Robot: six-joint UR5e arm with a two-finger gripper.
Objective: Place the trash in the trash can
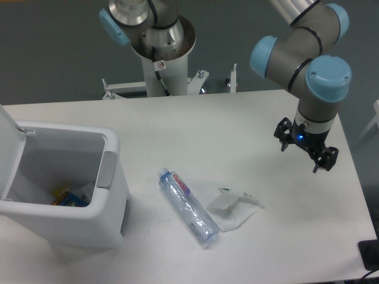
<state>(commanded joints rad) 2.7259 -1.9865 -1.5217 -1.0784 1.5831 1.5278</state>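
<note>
Biggest risk I see: the bottle (188, 206) is round and lying flat on the table (237, 118), so a slightly off pinch probably sends it rolling. The wrapper (234, 208) touches the bottle's near end, so grabbing 1 could drag the other. It's also thin and crumpled, easy to miss.

The gripper (305, 152) hangs above the table, well to the right of both items, jaws spread and holding nothing.

The trash can (109, 177) sits at the left with its lid (9, 148) flipped up. Something blue and yellow is already at the bottom; can't tell what.
</note>
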